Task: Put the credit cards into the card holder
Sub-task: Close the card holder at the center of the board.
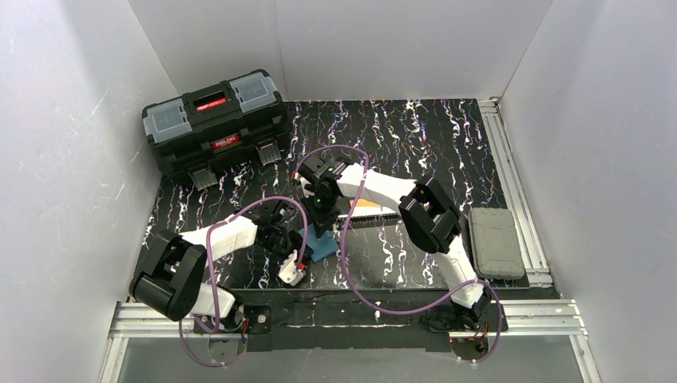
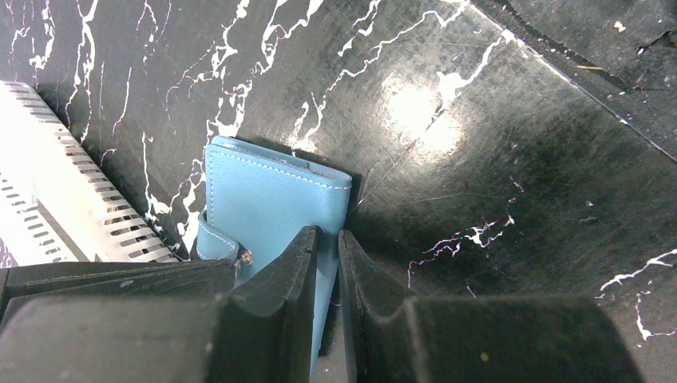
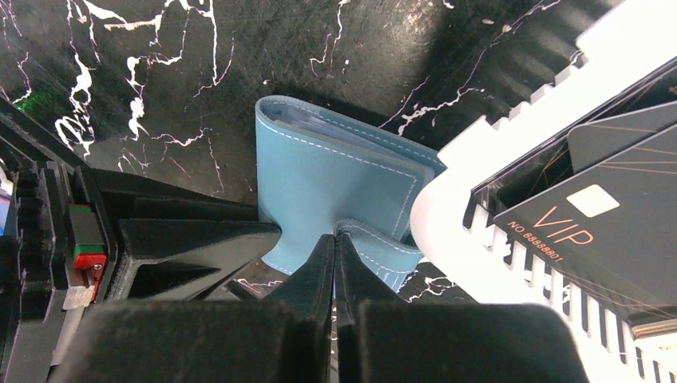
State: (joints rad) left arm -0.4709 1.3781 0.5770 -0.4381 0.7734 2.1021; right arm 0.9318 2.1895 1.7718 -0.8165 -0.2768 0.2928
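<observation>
Clamps the left gripper [image 2: 327, 235] on 1 edge of the card holder [image 2: 271, 207], with 1 finger pressed on either side of the teal cover. Pinches the snap tab [image 3: 375, 243] in the right gripper [image 3: 335, 237], its 2 fingers drawn together on the strap. Holds the card holder between both arms, low over the black marbled table [image 1: 415, 136], near the front edge. Well off to the right, a flat grey case [image 1: 495, 243]. Just beside the holder, a white mesh basket [image 3: 463, 207]. In it, a black card [image 3: 591, 215] marked VIP, a second card [image 3: 619, 128] of unclear tone behind it, and an orange card [image 1: 371, 205]. Farthest back, at the left, a black toolbox [image 1: 215, 128] against the wall.
</observation>
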